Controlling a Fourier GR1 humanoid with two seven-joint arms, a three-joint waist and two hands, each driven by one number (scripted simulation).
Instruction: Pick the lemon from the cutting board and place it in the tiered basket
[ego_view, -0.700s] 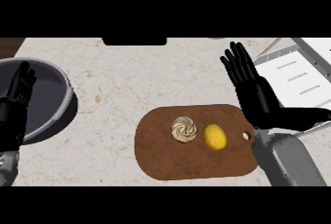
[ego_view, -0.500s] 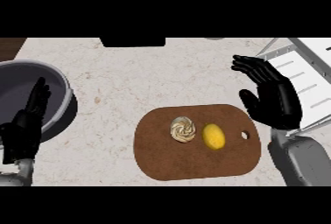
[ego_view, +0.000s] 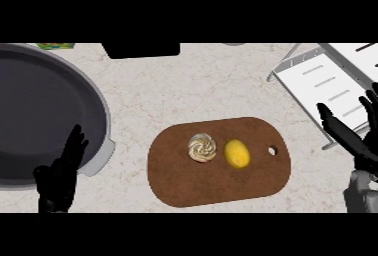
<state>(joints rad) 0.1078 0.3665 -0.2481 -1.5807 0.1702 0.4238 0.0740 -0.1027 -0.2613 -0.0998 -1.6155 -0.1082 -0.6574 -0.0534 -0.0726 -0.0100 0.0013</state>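
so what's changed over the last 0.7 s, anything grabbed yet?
Nothing grabbed. The right hand has drifted from above the cutting board out toward the right edge, now in front of the tiered basket, fingers straight. The left hand slid down to the lower left, beside the dark pan, also open. The lemon and the swirled pastry lie on the board as before.
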